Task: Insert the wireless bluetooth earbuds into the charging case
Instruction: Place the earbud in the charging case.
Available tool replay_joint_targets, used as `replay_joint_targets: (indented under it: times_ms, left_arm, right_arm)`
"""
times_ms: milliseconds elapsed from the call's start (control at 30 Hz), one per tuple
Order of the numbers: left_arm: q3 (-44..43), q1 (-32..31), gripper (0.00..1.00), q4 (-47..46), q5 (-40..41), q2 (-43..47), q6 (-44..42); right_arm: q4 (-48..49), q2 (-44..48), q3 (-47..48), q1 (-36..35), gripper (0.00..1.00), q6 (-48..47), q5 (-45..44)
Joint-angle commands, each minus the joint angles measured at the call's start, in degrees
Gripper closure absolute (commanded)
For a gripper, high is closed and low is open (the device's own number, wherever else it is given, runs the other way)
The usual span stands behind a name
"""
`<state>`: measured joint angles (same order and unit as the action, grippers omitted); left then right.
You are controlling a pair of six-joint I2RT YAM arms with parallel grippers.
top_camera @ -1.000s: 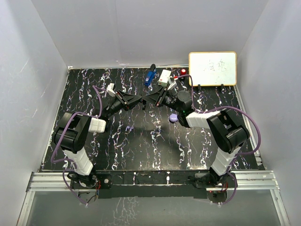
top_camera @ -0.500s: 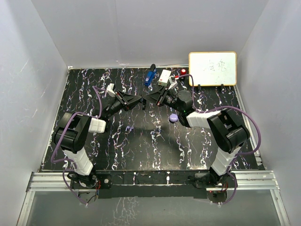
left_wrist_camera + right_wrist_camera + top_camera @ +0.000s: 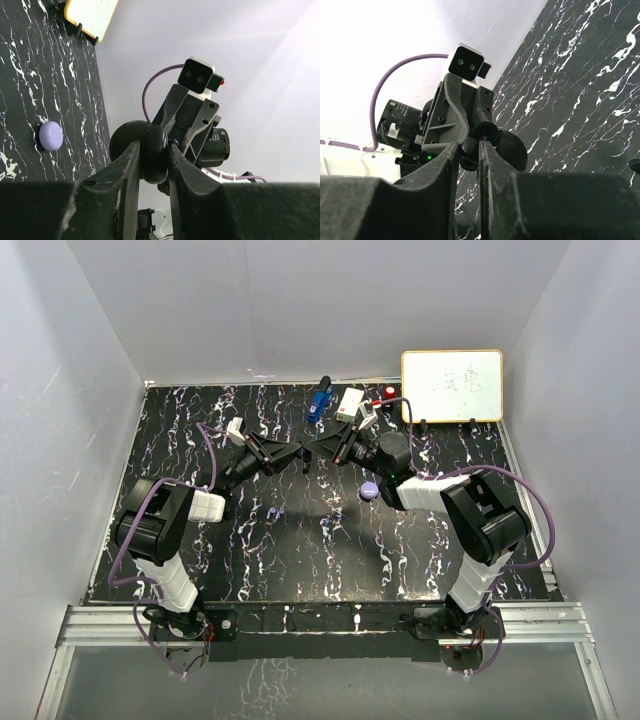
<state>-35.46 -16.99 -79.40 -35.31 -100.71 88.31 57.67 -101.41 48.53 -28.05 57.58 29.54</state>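
Left wrist view shows your left fingers (image 3: 131, 167) clamped on the black charging case (image 3: 155, 150), held up off the counter (image 3: 30, 75). Your right fingers (image 3: 488, 160) are pinched on a small black piece (image 3: 469, 150), probably a black earbud, pressed against that case. You look mid-insertion, with nothing seated yet. The lilac case (image 3: 51, 136) lies on the counter, and what seem two lilac earbuds lie apart from it, untouched.

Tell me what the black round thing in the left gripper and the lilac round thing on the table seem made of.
The black case, clamped in the left gripper: probably hard plastic, glossy; a soft highlight curves along its rounded edge. The lilac case on the table: probably plastic, satin; even colour, no sharp glint.
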Motion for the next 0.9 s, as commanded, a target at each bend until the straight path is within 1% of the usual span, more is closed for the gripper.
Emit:
replay_joint_targets:
  times_ms: [0, 167, 400, 500, 867]
  left_arm:
    - [-0.33, -0.14, 1.00, -5.42, 0.10, 2.24, 0.54]
    - [-0.61, -0.15, 1.00, -5.45, 0.07, 2.27, 0.72]
    - [-0.85, -0.15, 1.00, -5.22, -0.02, 2.27, 0.63]
    - [-0.84, -0.19, 1.00, -5.06, 0.02, 2.22, 0.54]
    - [-0.70, -0.16, 1.00, -5.29, 0.16, 2.26, 0.81]
  right_arm:
    - [4.05, 1.05, 0.95, 0.42, 1.00, -0.07, 0.07]
    - [2.63, 1.32, 0.95, 0.51, 1.00, -1.21, -0.02]
    - [1.13, 1.33, 0.88, 0.70, 0.95, -2.28, -0.35]
    - [0.96, 3.09, 0.73, 0.80, 0.93, -2.43, -0.25]
    - [0.20, 3.93, 0.42, 1.08, 0.91, -2.98, -0.33]
